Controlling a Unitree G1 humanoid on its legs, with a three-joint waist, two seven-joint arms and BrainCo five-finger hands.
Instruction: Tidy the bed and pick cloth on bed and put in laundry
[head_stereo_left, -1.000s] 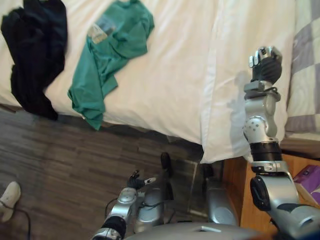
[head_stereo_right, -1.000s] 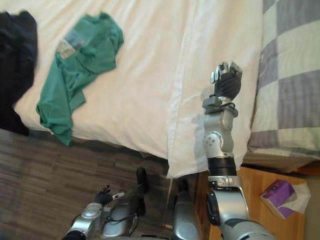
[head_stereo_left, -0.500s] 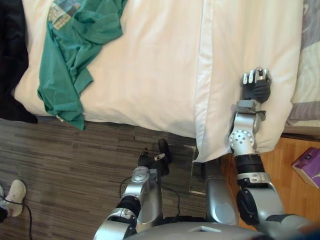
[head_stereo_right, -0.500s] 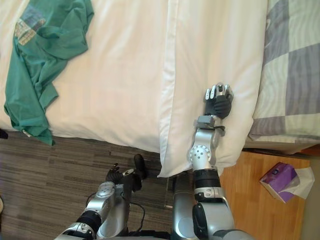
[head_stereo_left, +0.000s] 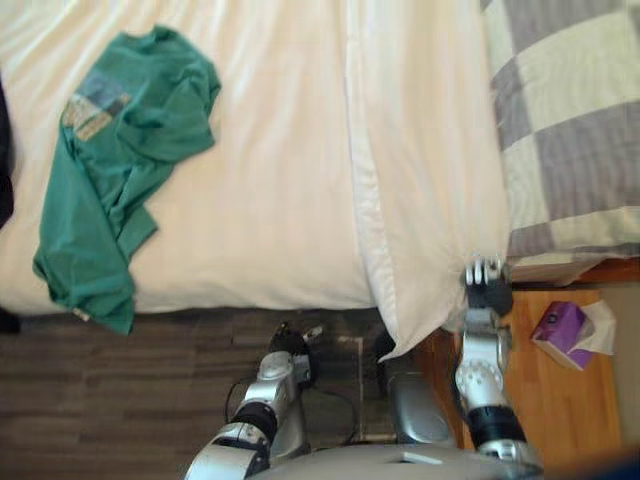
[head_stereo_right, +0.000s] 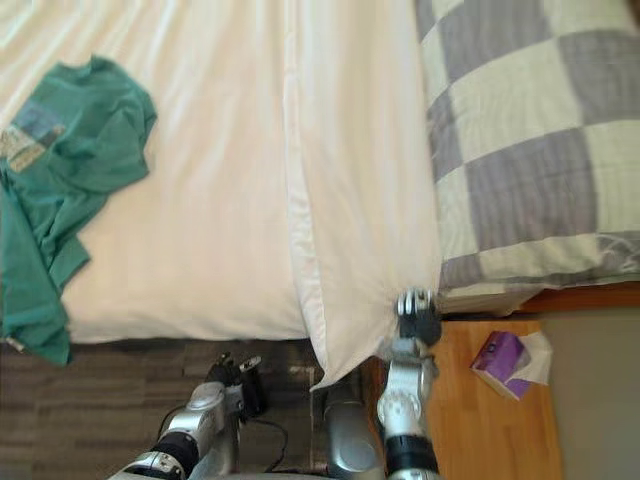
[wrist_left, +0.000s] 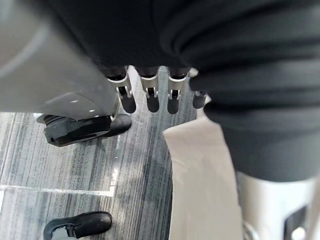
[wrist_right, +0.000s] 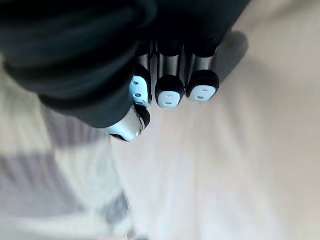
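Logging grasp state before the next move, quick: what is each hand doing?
Left hand: open, empty, over the floor.
Right hand: fingers curled, holding nothing, above the white bedding.

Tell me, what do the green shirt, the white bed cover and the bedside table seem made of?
Green shirt: soft matte knit, probably cotton; it lies crumpled in loose folds.
White bed cover: smooth woven cloth with fine creases.
Bedside table: wood or veneer, judging by its warm orange surface.
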